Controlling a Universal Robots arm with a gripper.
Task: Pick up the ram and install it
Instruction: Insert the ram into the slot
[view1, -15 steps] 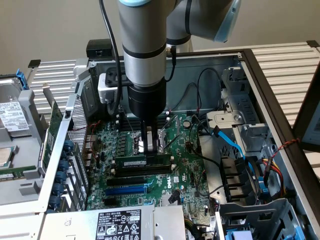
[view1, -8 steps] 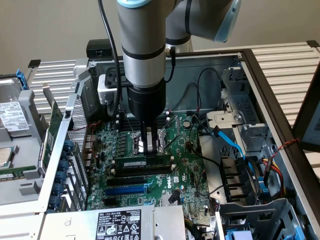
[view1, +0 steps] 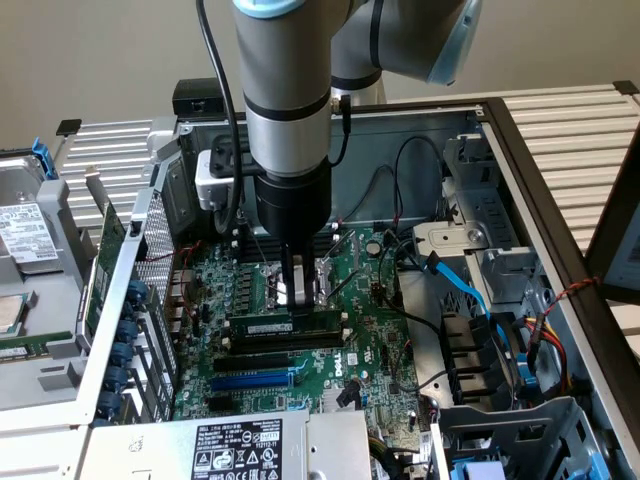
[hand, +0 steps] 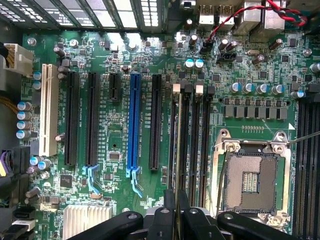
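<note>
The ram (view1: 268, 327), a thin green stick with a white label strip, stands on edge along a black memory slot in front of the motherboard's CPU socket. My gripper (view1: 293, 303) comes straight down onto it from above, its dark fingers shut on the stick's top edge near its middle. In the wrist view the ram (hand: 175, 145) shows edge-on as a thin line over the slot beside the other black slots (hand: 205, 145). There my gripper (hand: 176, 207) pinches it. I cannot tell whether it is fully seated.
A blue expansion slot (hand: 134, 120) and black slots lie beside the memory slots; the open CPU socket (hand: 250, 180) is on the other side. Blue cables (view1: 465, 285) and drive bays fill the exterior view's right. The power supply (view1: 235, 450) sits in front.
</note>
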